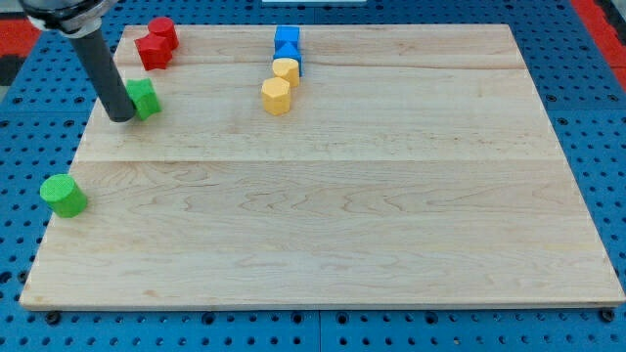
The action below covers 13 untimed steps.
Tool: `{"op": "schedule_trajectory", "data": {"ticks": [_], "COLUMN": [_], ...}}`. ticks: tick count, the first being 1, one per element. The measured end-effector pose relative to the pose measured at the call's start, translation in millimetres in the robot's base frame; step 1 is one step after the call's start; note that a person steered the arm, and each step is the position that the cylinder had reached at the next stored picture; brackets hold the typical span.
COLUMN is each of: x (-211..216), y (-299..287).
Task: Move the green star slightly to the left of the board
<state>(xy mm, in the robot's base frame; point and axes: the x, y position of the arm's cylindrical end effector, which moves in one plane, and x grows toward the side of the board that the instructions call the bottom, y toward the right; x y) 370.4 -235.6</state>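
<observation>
The green star lies near the board's upper left. My tip rests on the board right against the star's left side, touching it. A green cylinder stands at the board's left edge, below the star and apart from my tip.
Two red blocks sit at the top left corner above the star. Two blue blocks and two yellow blocks form a line at the top middle. The wooden board lies on a blue pegboard surface.
</observation>
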Motion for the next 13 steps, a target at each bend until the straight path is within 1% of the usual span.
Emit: {"op": "schedule_trajectory", "data": {"ticks": [1, 3, 4, 5, 6, 7, 8, 9, 10, 11, 12, 13], "x": [13, -69, -32, 70, 120, 59, -22, -91, -121, -124, -97, -80], "y": [1, 9, 14, 15, 22, 90, 118, 119, 116, 88, 67, 61]}}
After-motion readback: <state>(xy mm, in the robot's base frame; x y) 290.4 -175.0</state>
